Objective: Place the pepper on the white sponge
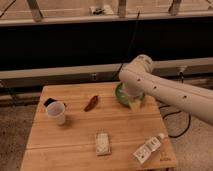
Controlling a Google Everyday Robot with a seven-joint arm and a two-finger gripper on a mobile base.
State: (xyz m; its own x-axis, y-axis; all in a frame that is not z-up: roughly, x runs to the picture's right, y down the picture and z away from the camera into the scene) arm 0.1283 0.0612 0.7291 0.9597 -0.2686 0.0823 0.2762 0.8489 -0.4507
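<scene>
While the pepper (pixel 91 103) is lying on the table (pixel 75 137) between the white cup (pixel 56 112) and the green bowl (pixel 120 93), we are holding our tool (pixel 134 102) at the bowl, to the right of the pepper and apart from it. The tool is standing wide open and is gripping nothing. We are judging that the reach for the pepper is the step in hand. The white sponge (pixel 102 143) is lying nearer the front edge, well apart from the pepper. For the next move we are needing to bring the tool left, lower it over the pepper and close across its narrow body
</scene>
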